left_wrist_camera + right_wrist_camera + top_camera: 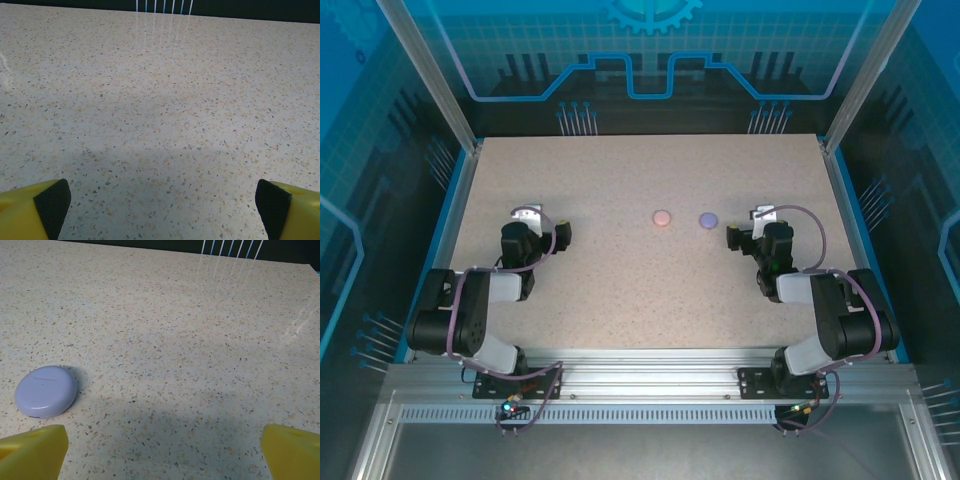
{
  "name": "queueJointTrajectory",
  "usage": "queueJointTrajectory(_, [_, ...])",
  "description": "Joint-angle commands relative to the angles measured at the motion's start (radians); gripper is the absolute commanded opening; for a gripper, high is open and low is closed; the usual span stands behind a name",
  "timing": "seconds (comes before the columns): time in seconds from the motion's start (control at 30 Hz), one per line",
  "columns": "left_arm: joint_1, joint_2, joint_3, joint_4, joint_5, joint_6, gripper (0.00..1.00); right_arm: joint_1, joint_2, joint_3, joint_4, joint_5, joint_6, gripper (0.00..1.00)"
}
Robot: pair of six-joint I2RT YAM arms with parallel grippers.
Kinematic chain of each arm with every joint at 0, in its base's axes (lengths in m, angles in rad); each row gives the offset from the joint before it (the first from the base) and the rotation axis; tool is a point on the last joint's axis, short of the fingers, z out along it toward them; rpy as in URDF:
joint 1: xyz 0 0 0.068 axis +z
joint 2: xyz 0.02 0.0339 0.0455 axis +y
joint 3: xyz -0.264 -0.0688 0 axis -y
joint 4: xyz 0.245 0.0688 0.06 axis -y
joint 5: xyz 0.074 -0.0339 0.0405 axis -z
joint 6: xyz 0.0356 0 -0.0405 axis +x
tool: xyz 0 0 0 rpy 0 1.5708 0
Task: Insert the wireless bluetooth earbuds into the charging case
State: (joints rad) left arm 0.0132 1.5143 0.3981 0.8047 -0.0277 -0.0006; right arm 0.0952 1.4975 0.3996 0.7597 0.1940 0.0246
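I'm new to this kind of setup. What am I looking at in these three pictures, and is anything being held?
The machine is two small robot arms bolted side by side at the near edge of a speckled table. The overhead picture looks down from above and behind them: the left gripper is on the left, the right gripper on the right.

The other two pictures come from cameras on each wrist, looking past that arm's own yellow fingers. The left gripper faces bare tabletop. The right gripper has a closed round purple case just ahead to its left.

From above, that purple case lies beside a closed pink case, apart, mid-table. Both grippers are open and hold nothing. I can't spot loose earbuds.
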Motion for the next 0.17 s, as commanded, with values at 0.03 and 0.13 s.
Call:
queueJointTrajectory(0.03, [0.002, 0.007, 0.013, -0.004, 0.025, -0.006, 0.99, -0.019, 0.006, 0.019, 0.016, -0.027, -0.007, 1.00])
queueJointTrajectory(0.13, [0.002, 0.007, 0.012, -0.003, 0.026, -0.005, 0.99, -0.020, 0.006, 0.018, 0.021, -0.028, -0.009, 1.00])
